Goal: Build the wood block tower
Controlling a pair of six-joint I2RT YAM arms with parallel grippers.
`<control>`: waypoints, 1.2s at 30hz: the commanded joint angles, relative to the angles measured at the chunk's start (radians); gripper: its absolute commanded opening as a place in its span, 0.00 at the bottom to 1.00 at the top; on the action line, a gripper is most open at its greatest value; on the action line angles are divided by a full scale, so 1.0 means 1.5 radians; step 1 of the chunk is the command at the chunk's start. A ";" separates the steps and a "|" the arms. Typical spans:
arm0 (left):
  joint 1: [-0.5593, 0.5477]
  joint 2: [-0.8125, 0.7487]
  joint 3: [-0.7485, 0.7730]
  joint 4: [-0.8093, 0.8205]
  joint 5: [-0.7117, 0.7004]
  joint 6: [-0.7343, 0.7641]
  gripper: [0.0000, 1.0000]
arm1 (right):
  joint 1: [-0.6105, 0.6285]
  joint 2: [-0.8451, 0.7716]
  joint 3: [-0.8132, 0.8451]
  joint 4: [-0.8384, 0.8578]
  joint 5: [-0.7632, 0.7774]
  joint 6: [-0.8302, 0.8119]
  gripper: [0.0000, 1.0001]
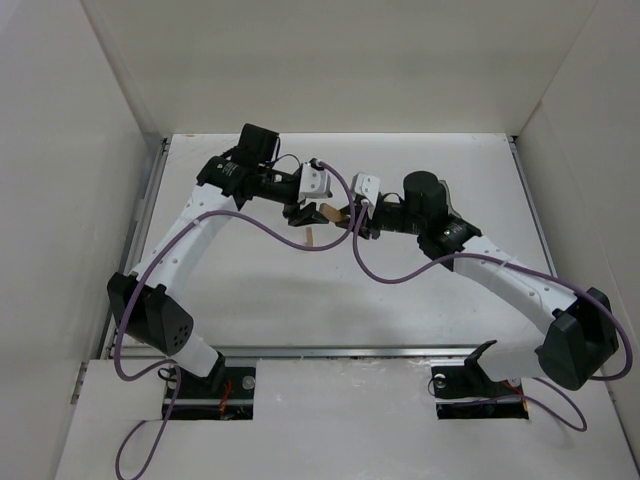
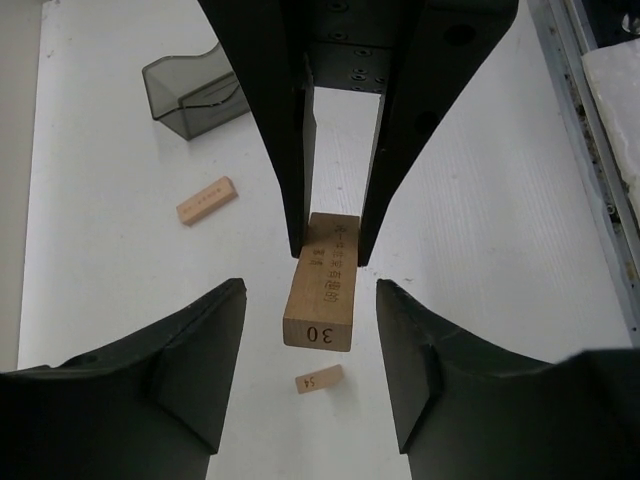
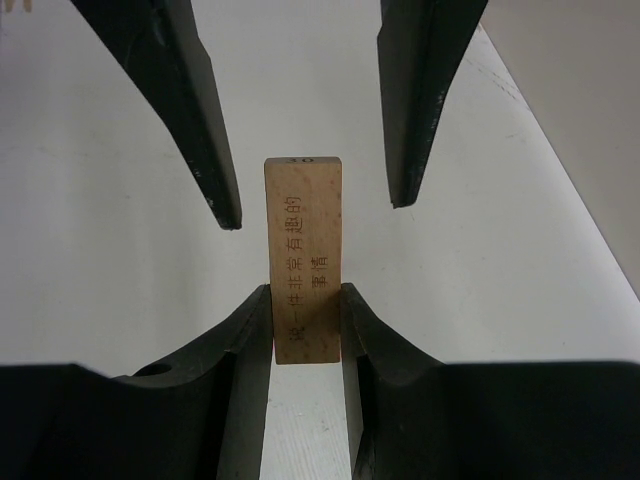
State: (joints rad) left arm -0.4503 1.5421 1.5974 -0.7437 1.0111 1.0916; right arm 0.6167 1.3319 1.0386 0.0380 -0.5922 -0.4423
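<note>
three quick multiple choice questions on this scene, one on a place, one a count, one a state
1. In the left wrist view, where is the grey plastic container?
A) upper left
B) lower right
C) between the fingers

2. How many wooden blocks show in that view?
A) one
B) three
C) six

3. What is the right tool doing?
A) open and empty
B) shut on the block marked 30
C) shut on the container

Answers:
1 A, it sits near the top left corner of the view.
2 B, the block marked 30, a flat block and the block marked 54.
3 B, its fingers clamp both sides of that block.
</note>
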 commanded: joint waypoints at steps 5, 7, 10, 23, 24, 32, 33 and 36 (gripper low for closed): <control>-0.002 0.000 0.001 0.000 0.000 0.003 0.57 | 0.006 -0.011 0.023 0.038 -0.015 -0.017 0.00; -0.002 0.000 0.001 0.000 0.000 0.003 0.54 | 0.006 -0.011 0.023 0.038 -0.015 -0.017 0.00; -0.002 0.006 -0.005 0.000 0.000 0.003 0.49 | 0.006 -0.011 0.023 0.038 -0.015 -0.017 0.00; -0.002 0.006 -0.005 0.010 -0.015 -0.004 0.00 | 0.006 -0.002 0.030 0.044 -0.013 -0.003 0.18; -0.009 0.012 -0.005 0.020 -0.029 -0.020 0.00 | 0.006 -0.002 0.030 0.044 0.003 0.005 0.39; -0.015 0.026 -0.024 0.097 -0.170 -0.164 0.00 | -0.007 -0.070 -0.075 0.091 0.179 0.043 0.93; -0.015 0.026 -0.032 0.106 -0.182 -0.179 0.00 | -0.007 -0.099 -0.090 0.091 0.191 0.043 0.93; -0.023 0.042 -0.038 0.132 -0.248 -0.228 0.00 | -0.022 -0.154 -0.139 0.067 0.232 0.027 0.94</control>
State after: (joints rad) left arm -0.4679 1.5959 1.5581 -0.6155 0.7399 0.8581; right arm 0.6003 1.1843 0.8646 0.1024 -0.3401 -0.3958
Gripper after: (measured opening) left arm 0.272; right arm 0.937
